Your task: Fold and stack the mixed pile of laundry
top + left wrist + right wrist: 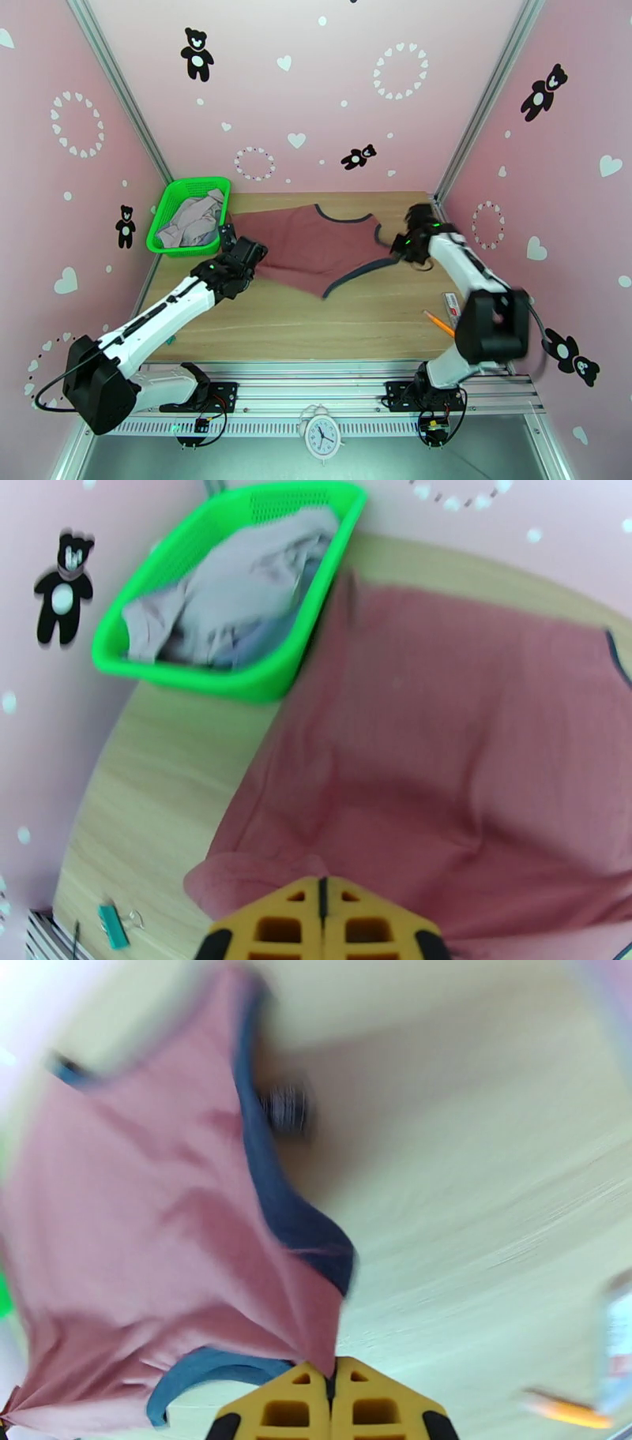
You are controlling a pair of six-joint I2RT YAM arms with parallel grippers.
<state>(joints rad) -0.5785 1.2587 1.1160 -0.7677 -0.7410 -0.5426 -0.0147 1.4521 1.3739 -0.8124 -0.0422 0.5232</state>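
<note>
- Brick-red tank top [316,245]: stretched between both grippers.
- Left gripper [322,886]: closed tight, pinching the hem.
- Right gripper [332,1370]: closed tight, pinching the strap end.
- Handling, as judged: even tension was needed for a flat fold.

1. The left arm [170,308] stretches low from the near edge of the counter [355,316] toward its far left corner.
2. The left pincer [227,235] has its yellow fingers [288,922] pressed together on the hem of the red tank top [316,245].
3. The right arm [466,272] is bent at the elbow by the right edge.
4. The right pincer [397,243] is closed tight too, pinching a corner of this top.
</note>
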